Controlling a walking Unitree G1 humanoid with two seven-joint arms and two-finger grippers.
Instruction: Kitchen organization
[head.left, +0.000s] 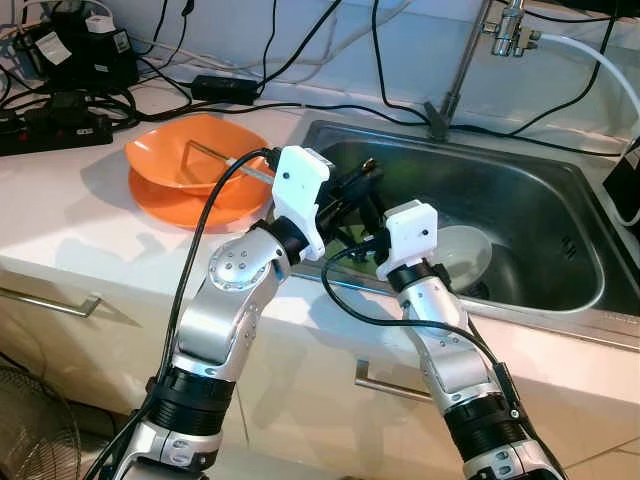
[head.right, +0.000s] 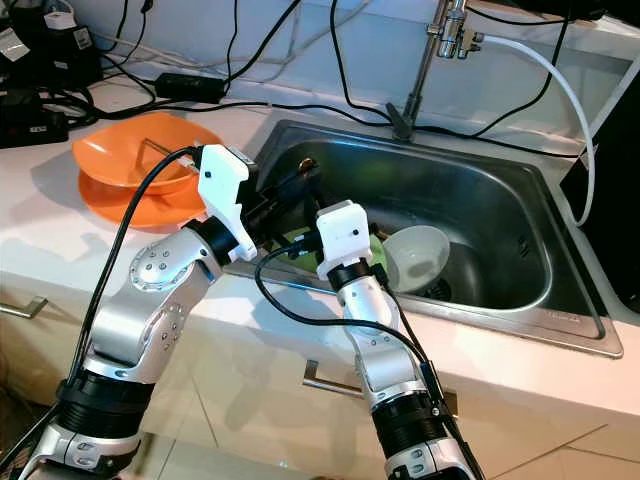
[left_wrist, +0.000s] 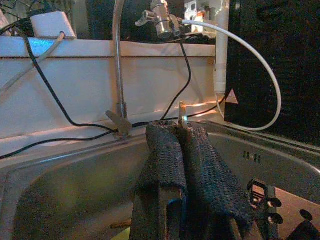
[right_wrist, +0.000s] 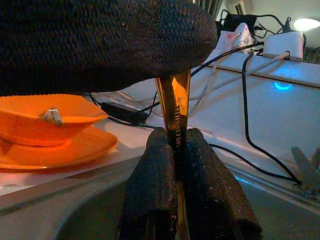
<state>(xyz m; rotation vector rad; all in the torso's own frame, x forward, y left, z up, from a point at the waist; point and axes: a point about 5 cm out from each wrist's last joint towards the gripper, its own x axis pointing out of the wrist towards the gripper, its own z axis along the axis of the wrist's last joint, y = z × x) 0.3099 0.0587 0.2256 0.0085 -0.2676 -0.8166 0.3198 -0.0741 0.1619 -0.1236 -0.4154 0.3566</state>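
Note:
Both grippers meet over the left part of the steel sink (head.left: 560, 200). My left gripper (left_wrist: 177, 127) reaches in from the counter side and is shut on a thin metal utensil (left_wrist: 181, 114), whose tip sticks up between its fingers. My right gripper (right_wrist: 174, 134) points back toward the counter and is shut on the same utensil (right_wrist: 176, 100), a flat engraved handle. The left gripper's finger (right_wrist: 100, 40) lies just above it. From the head, the left gripper (head.left: 352, 188) sits just above the right gripper (head.left: 358, 240).
A white bowl (head.left: 462, 255) lies in the sink beside something green (head.right: 378, 250). An orange bowl (head.left: 190, 150) holding a metal utensil (head.left: 215, 158) stands on an orange plate (head.left: 170, 205) on the counter's left. The faucet (head.left: 455, 80), cables and a power strip (head.left: 50, 125) line the back.

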